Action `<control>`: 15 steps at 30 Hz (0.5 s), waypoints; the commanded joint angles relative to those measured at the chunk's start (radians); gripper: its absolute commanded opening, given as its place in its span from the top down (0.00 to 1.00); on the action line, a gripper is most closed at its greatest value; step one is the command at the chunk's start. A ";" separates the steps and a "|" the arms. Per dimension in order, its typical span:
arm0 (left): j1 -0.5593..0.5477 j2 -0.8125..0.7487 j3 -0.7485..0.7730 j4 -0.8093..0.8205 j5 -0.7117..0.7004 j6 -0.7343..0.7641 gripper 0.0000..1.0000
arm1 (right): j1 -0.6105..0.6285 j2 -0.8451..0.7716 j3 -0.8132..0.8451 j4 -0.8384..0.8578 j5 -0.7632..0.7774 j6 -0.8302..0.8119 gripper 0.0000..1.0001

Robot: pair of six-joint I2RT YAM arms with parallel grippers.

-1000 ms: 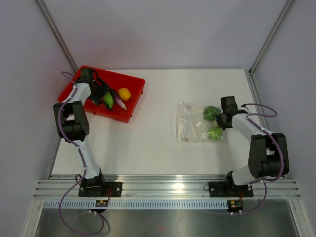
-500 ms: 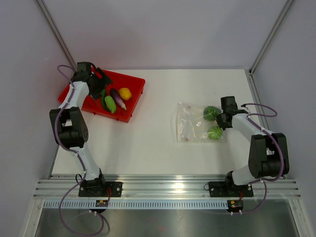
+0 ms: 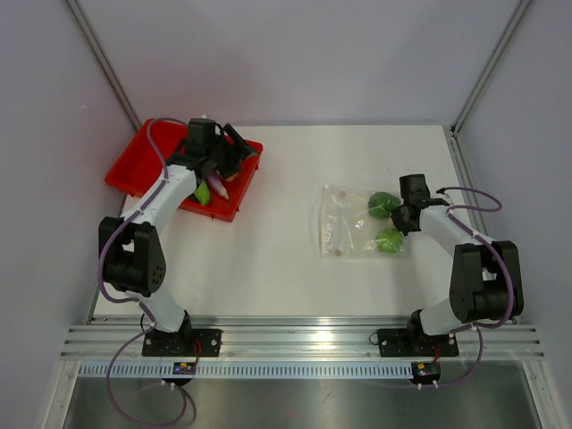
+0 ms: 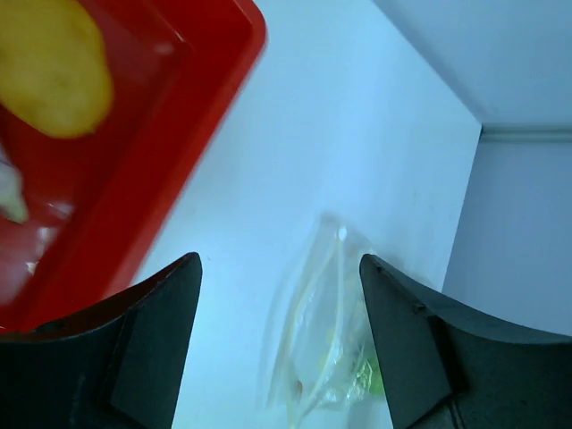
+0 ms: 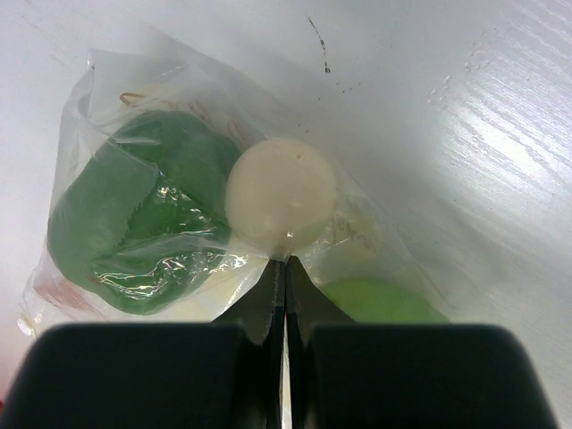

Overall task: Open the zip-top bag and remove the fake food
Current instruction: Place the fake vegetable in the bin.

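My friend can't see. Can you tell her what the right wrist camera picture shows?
The right end effector is shut, pinching the edge of a clear bag that lies on a white table. Inside the bag are green pieces of toy food and a round cream piece.

The zip-top bag (image 3: 350, 225) sits on the worktop (image 3: 286, 264) with fake food (image 3: 382, 204) inside, at its right end. The tray (image 3: 134, 168) is well left of the bag, slightly behind.

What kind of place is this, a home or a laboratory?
Probably a robotics lab cell: a table walled by plain panels, arms bolted to an aluminium rail, toy food in a tray.
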 commanded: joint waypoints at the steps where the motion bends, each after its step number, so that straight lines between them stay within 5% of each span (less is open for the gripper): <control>1: -0.086 -0.054 -0.025 0.127 0.019 -0.062 0.27 | -0.005 -0.008 0.029 0.015 0.000 -0.006 1.00; 15: -0.321 -0.108 -0.283 0.370 0.010 -0.074 0.42 | -0.005 -0.006 0.032 0.018 -0.008 -0.006 1.00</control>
